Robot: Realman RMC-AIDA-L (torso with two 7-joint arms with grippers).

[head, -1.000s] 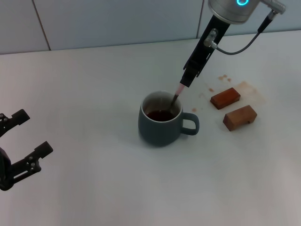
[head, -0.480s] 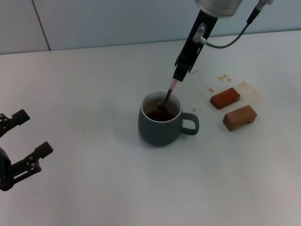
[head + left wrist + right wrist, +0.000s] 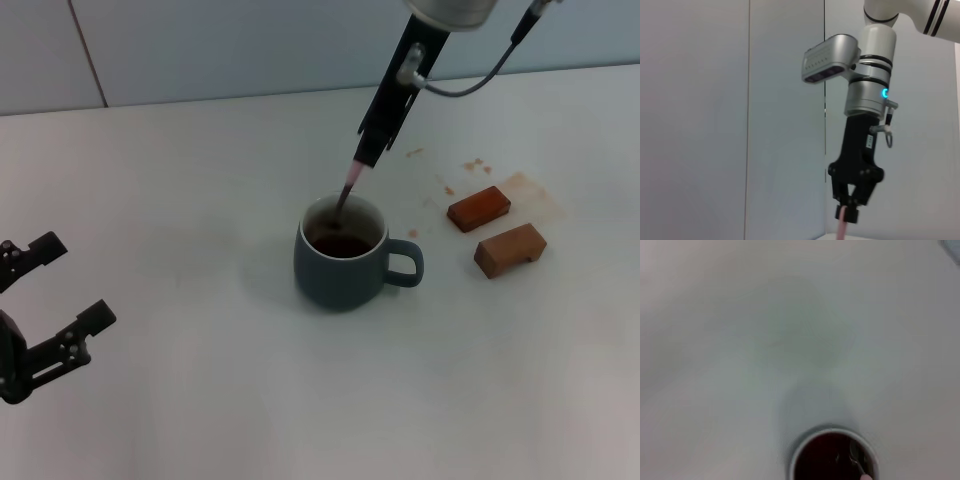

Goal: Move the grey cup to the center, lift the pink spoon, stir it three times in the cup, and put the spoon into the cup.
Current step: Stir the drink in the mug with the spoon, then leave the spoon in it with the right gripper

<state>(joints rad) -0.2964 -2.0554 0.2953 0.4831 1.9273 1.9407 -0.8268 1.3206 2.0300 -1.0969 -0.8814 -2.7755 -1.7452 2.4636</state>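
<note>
The grey cup (image 3: 345, 262) stands mid-table in the head view, handle to the right, dark brown liquid inside. My right gripper (image 3: 366, 152) hangs above and behind it, shut on the pink spoon (image 3: 347, 188). The spoon slants down into the cup and its bowl is dipped in the liquid near the back of the rim. The right wrist view shows the cup (image 3: 831, 456) from above with the spoon's neck (image 3: 858, 466) in the liquid. The left wrist view shows the right gripper (image 3: 848, 212) with the spoon's pink handle (image 3: 841, 229) below it. My left gripper (image 3: 45, 310) is open and empty at the table's left edge.
Two brown wooden blocks (image 3: 479, 208) (image 3: 510, 249) lie right of the cup, with brown stains (image 3: 474, 165) on the white table (image 3: 200, 200) around them. A pale tiled wall (image 3: 200, 50) backs the table.
My right gripper has moved left and a little farther back, sweeping the spoon from the cup's right side to near its middle. The cup and left arm have not moved.
</note>
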